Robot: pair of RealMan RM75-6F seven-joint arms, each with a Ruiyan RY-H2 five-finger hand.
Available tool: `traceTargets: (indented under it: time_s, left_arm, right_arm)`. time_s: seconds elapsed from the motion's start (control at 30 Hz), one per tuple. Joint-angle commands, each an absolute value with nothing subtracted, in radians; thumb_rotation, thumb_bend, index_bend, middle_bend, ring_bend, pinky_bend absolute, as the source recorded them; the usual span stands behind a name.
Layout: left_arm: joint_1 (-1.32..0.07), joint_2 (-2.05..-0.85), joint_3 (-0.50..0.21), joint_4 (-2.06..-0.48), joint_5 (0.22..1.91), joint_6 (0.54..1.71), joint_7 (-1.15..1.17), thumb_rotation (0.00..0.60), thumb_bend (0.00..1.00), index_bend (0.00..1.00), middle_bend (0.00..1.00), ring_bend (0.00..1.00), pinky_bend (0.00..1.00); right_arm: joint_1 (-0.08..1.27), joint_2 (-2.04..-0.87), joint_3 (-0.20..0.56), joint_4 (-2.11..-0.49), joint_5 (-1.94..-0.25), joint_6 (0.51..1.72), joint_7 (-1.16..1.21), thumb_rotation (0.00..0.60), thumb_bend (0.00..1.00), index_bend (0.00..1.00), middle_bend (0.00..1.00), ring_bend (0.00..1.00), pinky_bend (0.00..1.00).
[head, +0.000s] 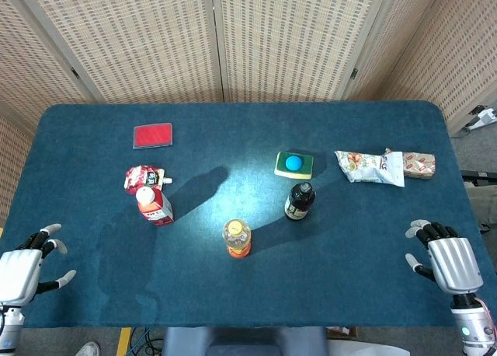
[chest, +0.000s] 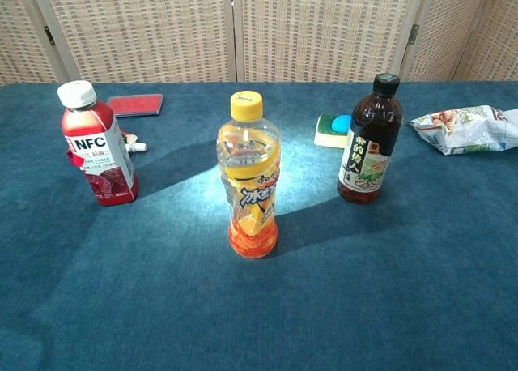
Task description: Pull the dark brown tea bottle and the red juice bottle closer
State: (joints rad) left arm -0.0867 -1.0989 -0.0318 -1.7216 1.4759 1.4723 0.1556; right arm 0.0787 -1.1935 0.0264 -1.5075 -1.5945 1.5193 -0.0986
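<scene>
The dark brown tea bottle (head: 300, 201) (chest: 370, 141) stands upright right of the table's middle, black cap on. Left of centre stands the red juice bottle (head: 154, 204) (chest: 97, 145) with a white cap and NFC label. My left hand (head: 27, 264) hovers at the table's near left corner, fingers apart and holding nothing. At the near right edge my right hand (head: 444, 256) is likewise open and empty. Both hands are far from the bottles and show only in the head view.
An orange drink bottle (head: 237, 239) (chest: 248, 176) with yellow cap stands front centre between the two. A red pouch (head: 143, 176) lies behind the juice bottle. A red card (head: 152, 135), a sponge with a blue ball (head: 293, 165) and snack packets (head: 380, 166) lie further back.
</scene>
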Motion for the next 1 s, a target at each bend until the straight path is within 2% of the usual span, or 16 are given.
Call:
traceTargets:
  time_s: [0.03,0.63,0.8,0.93,1.0]
  left_arm:
    - [-0.087,-1.099,-0.032,-1.721,1.476,1.471,0.156,0.6,0.07,0.5,0.22,0.26,0.5]
    - [-0.089,-1.101,-0.024,-1.724,1.48,1.462,0.155,0.6,0.07,0.5,0.22,0.26,0.51]
    - [-0.086,-1.095,-0.023,-1.729,1.481,1.466,0.158,0.6,0.07,0.5,0.22,0.26,0.51]
    - [-0.084,-1.089,-0.018,-1.739,1.501,1.474,0.155,0.6,0.07,0.5,0.22,0.26,0.51]
    - [-0.084,-1.088,-0.017,-1.742,1.511,1.48,0.154,0.6,0.07,0.5,0.22,0.26,0.51]
  right_arm:
    - [0.078,-1.193,0.027,-1.508,-1.593,1.519,-0.099,0.6,0.22,0.44,0.35,0.33,0.45]
    - [0.099,-1.218,0.047,-1.475,-1.627,1.547,-0.028,0.6,0.2,0.43,0.35,0.32,0.45]
    - [0.145,-1.208,0.068,-1.499,-1.633,1.505,-0.008,0.6,0.11,0.32,0.35,0.32,0.45]
    - [0.197,-1.214,0.102,-1.528,-1.621,1.46,-0.017,0.6,0.02,0.29,0.31,0.29,0.45]
    - [0.221,-1.225,0.115,-1.534,-1.614,1.437,-0.016,0.6,0.0,0.28,0.29,0.27,0.45]
